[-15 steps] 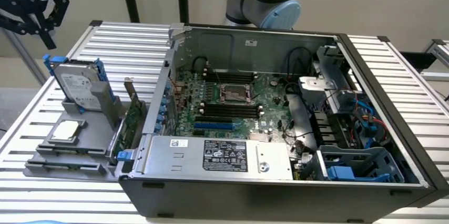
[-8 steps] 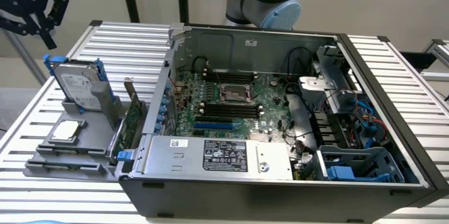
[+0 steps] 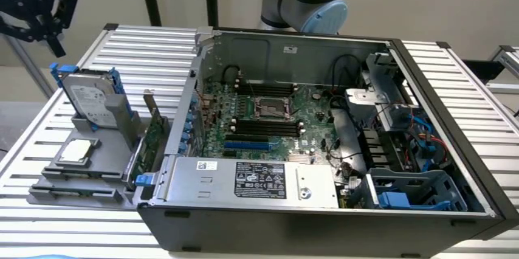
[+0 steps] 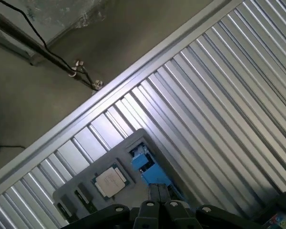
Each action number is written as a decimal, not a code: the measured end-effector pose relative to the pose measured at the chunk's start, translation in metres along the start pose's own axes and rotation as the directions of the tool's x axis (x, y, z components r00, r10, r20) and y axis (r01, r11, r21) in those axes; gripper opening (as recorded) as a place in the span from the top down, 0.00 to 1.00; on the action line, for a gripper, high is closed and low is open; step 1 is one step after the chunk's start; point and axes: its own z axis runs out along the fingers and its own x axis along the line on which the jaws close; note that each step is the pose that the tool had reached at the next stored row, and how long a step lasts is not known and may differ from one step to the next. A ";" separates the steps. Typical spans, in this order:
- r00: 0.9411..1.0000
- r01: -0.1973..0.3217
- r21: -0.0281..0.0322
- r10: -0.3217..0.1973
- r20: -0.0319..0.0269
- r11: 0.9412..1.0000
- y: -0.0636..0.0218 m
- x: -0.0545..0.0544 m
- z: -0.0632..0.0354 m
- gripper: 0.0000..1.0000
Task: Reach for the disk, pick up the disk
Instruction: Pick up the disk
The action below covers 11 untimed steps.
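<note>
**A:** Where is the disk?

**B:** It stands on edge in a slot of the grey holder (image 3: 81, 189), which sits on the slatted table (image 3: 146, 52) to the exterior view's left of the open case (image 3: 324, 222). The disk (image 3: 87, 101) has blue rails down its sides, and its label faces outward.

**A:** Why upright?

**B:** My guess is that the slot keeps it steady and leaves its top edge and both flat faces free. That way it can be taken from above instead of being pried off a surface.

**A:** And your gripper?

**B:** My gripper (image 3: 45, 25) hangs high up, above the disk and off toward the exterior view's left, well apart from it and touching nothing. It is closed. The wrist camera looks down past the gripper (image 4: 157, 205) onto the holder (image 4: 133, 143). From there I see the chip (image 4: 109, 180) lying flat in its recess, with the blue of the disk's rail (image 4: 148, 169) just beside it. I judge I am roughly over the right spot, only high.

**A:** What crowds it?

**B:** The green card (image 3: 146, 143) stands in its own slot between the disk and the case wall. It is near the disk but apart from it, and it is the neighbour I would mind most. The chip (image 3: 75, 151) lies low in front, below the disk's top edge. I see nothing over the disk itself.
</note>
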 end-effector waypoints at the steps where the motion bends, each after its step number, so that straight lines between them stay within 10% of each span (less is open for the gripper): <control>1: 1.000 0.019 0.000 -0.019 -0.001 1.000 0.0000 0.000 0.0001 0.89; 11: 0.980 0.199 -0.006 -0.199 -0.006 0.980 -0.0001 0.000 0.0023 0.89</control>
